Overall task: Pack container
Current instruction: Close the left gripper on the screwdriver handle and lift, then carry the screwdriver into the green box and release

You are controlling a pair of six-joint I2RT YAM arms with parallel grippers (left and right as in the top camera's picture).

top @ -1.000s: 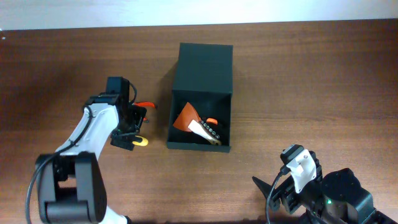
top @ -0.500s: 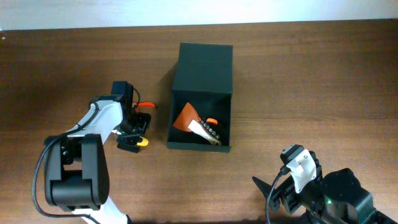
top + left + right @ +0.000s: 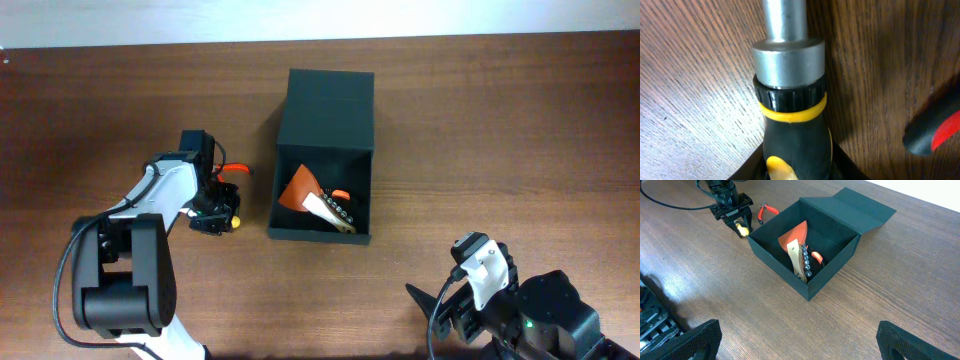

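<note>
Dark green cardboard is forming the container (image 3: 318,235), which is sitting open in the middle of the wooden table (image 3: 500,130) with its hinged lid folded back flat behind it. Inside, an orange wedge-shaped tool (image 3: 298,190) is leaning against a white-handled tool (image 3: 330,210) that is carrying a row of small metal pieces. A short orange grip (image 3: 341,194) is poking out beside them.

The left gripper (image 3: 738,224) is hanging outside the container, near one side wall and clear of it. It is pointing down over a driver (image 3: 792,145) with a black handle, a yellow ring and a steel collar and shaft. Its jaws are straddling that handle, one on each side. The dark finger edges are blending into the black handle in the left wrist view, but they are closed on it and pinching it. Red-handled pliers (image 3: 232,169) are lying on the wood just beside the driver, between the gripper and the container.

The right gripper (image 3: 799,342) is waiting well apart from the container, at the near edge of the table. Its jaws are spread wide and holding nothing. In the right wrist view the container is lying ahead of them, framed between the two fingers (image 3: 682,340).
</note>
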